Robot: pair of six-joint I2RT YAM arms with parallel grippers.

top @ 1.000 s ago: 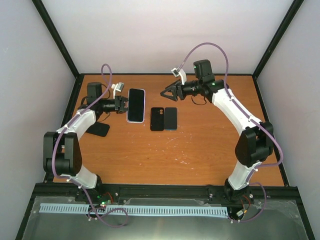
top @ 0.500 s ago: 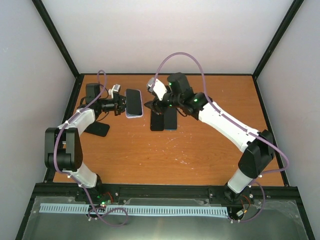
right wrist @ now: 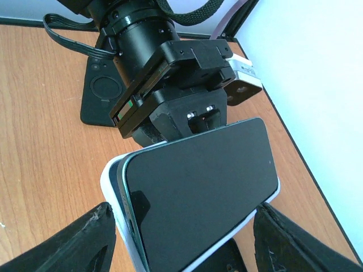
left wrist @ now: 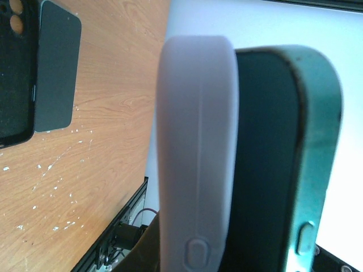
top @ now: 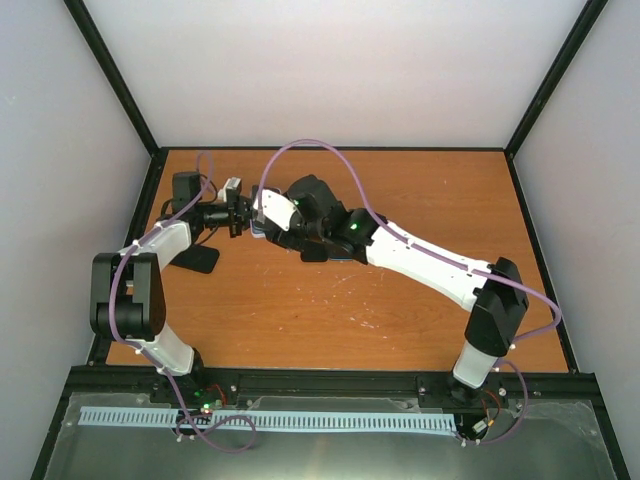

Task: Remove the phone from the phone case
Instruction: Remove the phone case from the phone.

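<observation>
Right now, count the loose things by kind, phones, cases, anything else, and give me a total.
Cases: 2, pale case, black case.
Phones: 2, green-edged phone inside the pale case, dark phone lying flat beside the black case.
Other: 1, black pad with a ring mark.
Total: 5.

wooden table (top: 420, 190), left gripper (top: 243, 214) closed at far left on a pale phone case (top: 257, 231), case mostly hidden, right arm (top: 420, 262) stretched across the table, right gripper (top: 268, 228) at the case, dark flat items (top: 318, 254) under its wrist, black pad (top: 195, 258) near the left edge
</observation>
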